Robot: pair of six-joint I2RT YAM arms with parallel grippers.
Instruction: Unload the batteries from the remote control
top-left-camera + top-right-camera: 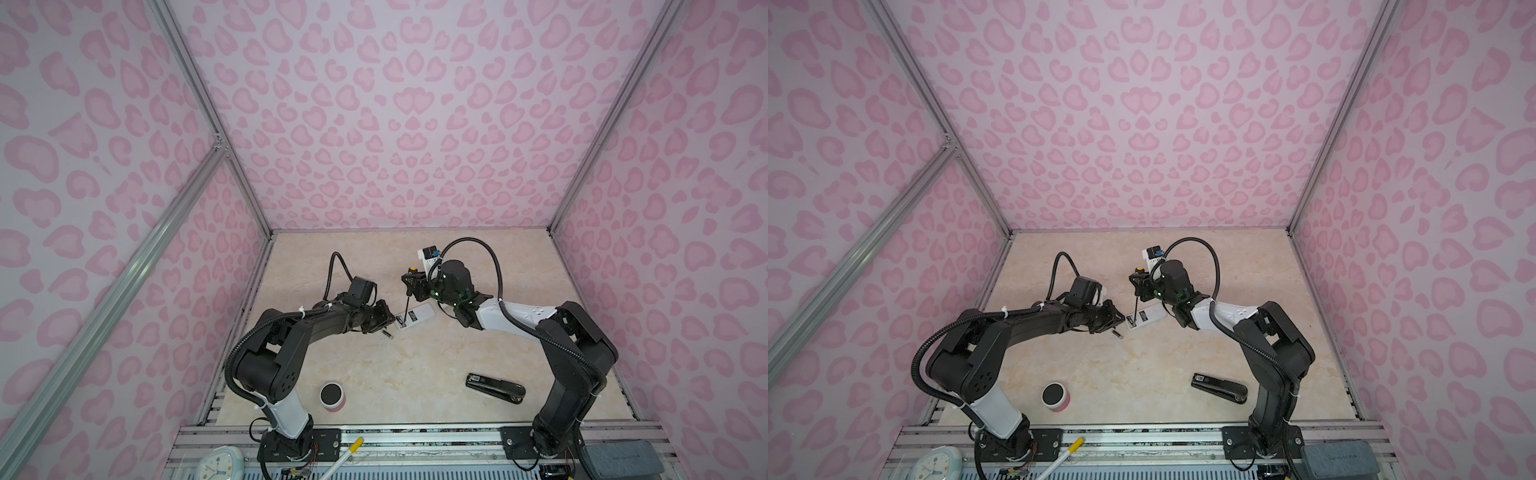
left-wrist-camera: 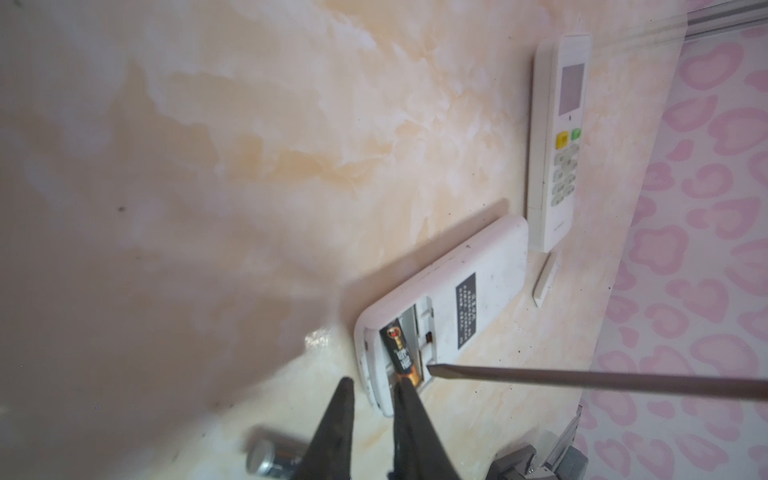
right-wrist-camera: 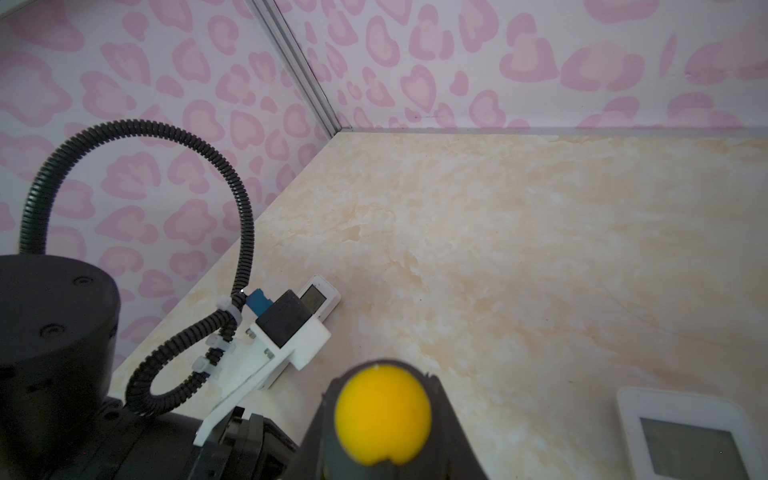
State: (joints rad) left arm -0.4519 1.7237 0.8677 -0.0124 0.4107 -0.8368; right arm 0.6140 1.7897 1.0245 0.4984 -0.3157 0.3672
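- Remote point(image 2: 469, 282) lies face down on table point(image 2: 208, 166), bay open at the end nearest L hand point(image 2: 374, 384).
- Batteries: seated battery point(image 2: 400, 351) is in the bay w/ the slot beside it bare. Loose battery point(image 2: 266, 457) is out on the table, just beside L hand. Looks approx half done.
- L hand: fingers point(image 2: 343, 415) a little apart, nothing btwn them. One tip sits at the seated battery's gold end; touching or not, can't tell.
- R hand point(image 1: 415, 285): clamped on the screwdriver point(image 2: 582, 376) handle, yellow cap up. Blade tip is at the bay edge, just beside the seated battery.
- Risk: blade slips off the round battery and skids into the bay wall. Cause: little purchase on a curved, smooth side.
- Risk: a hard pry pops the battery out and it rolls away across the table.
- Risk: remote isn't pinned, so lever force may shove or spin it into the 2nd remote point(image 2: 559, 141) and cover point(image 2: 545, 282) just beyond its far end.
- Risk: L hand and blade crowd the same end. They may clash if both move, or a finger may block the battery's way out.
- Risk: L hand gap looks narrow vs the battery. Unless it widens first, the tips may push it back down.
- Risk: L hand nudges the loose battery and sets it rolling.
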